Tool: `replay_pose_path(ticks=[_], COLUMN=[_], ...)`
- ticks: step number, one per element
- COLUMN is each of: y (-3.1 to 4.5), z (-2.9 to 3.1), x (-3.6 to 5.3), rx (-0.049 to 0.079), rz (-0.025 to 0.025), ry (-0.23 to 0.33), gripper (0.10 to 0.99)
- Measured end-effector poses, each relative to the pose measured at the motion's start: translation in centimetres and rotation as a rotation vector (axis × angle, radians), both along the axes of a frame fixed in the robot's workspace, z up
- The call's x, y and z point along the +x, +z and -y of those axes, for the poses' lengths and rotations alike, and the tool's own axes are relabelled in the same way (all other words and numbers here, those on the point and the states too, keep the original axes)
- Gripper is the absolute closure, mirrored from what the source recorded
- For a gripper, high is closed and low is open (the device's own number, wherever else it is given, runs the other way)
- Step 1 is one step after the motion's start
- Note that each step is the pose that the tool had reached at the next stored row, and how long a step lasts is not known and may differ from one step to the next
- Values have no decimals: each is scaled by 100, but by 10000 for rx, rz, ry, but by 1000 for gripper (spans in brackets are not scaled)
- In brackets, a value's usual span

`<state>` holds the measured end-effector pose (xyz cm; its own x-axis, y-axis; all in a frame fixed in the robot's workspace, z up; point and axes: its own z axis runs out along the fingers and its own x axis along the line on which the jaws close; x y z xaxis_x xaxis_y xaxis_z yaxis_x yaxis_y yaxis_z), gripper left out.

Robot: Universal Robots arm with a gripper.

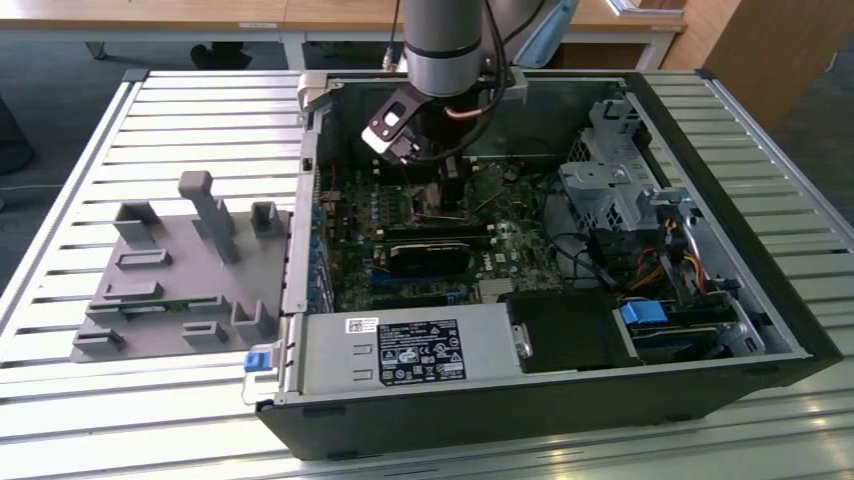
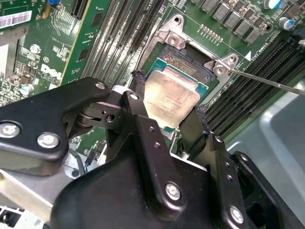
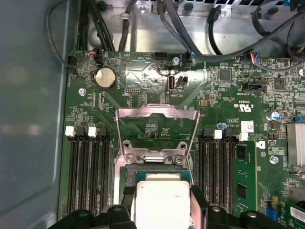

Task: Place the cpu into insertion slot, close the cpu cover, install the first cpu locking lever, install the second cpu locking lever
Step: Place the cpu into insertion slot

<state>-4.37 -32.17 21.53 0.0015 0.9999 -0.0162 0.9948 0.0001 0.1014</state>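
Observation:
My gripper (image 1: 447, 195) reaches down into the open computer case over the green board. In both wrist views its black fingers (image 2: 138, 93) flank the cpu (image 2: 169, 98), a square chip with a silvery top, and press on two opposite edges. The cpu (image 3: 162, 205) hangs slightly tilted just above the insertion slot (image 2: 185, 56), whose dark far edge (image 3: 155, 168) shows beyond the chip. The cpu cover (image 3: 157, 110), a silver frame with a cut-out middle, stands swung open behind the slot. A thin metal locking lever (image 2: 267, 78) sticks out free beside the slot.
Long black memory slots (image 3: 90, 167) run on both sides of the socket. Cables (image 3: 190, 28) hang along the case wall. A grey power supply (image 1: 407, 350) sits at the case front, a drive cage (image 1: 614, 190) at the exterior view's right, and a grey fixture tray (image 1: 174, 270) on the slatted table.

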Motion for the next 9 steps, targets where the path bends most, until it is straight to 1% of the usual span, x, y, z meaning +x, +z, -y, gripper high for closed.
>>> replay_pose_path(ticks=[5, 9], y=[-55, -74], z=[-1, -1], x=[-3, -6], rx=[2, -1], rz=[1, -1], ry=[-1, 0], gripper=[545, 545])
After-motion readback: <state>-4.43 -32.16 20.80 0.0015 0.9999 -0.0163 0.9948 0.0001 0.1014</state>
